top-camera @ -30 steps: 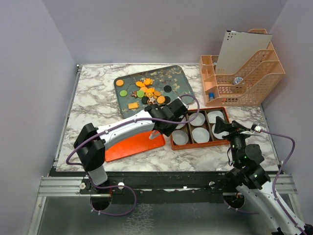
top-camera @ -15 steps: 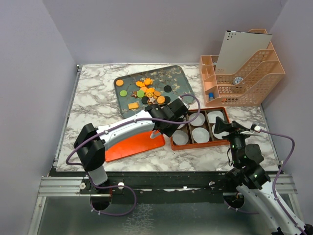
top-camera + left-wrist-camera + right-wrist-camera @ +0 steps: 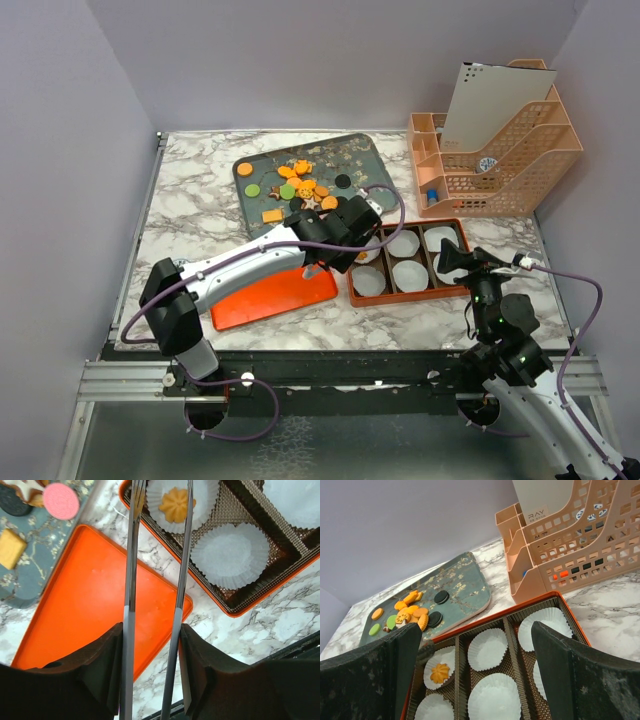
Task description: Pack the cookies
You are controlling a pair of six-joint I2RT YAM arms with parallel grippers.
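A: Where are the cookies (image 3: pixel 298 186)?

B: Nearly all lie on the dark tray (image 3: pixel 355 155) with the blossom pattern. They are flat orange discs heaped mid-tray, a few green and black rounds, a yellow square and some star shapes. One ridged, flower-shaped orange cookie (image 3: pixel 176 504) sits apart in the box (image 3: pixel 405 297), in the far-row compartment at its left end.

A: What is the box like?

B: It has an orange rim and a brown, woven-looking lining, and its compartments hold pleated white paper cups (image 3: pixel 230 555). A flat orange lid (image 3: pixel 100 600), smooth with rounded corners, lies just beside it on the veined marble table (image 3: pixel 190 200).

A: And the left gripper (image 3: pixel 162 487)?

B: It has two long, thin metal fingers — parallel, partway apart, with nothing between them. The tips hang over the cup holding that ridged cookie.

A: The right gripper (image 3: pixel 476 630)?

B: Its broad matte-black fingers are spread wide and empty, by the right end of the box.

A: Anything else?

B: A peach plastic organiser (image 3: pixel 500 160) with lattice walls stands at the far right.
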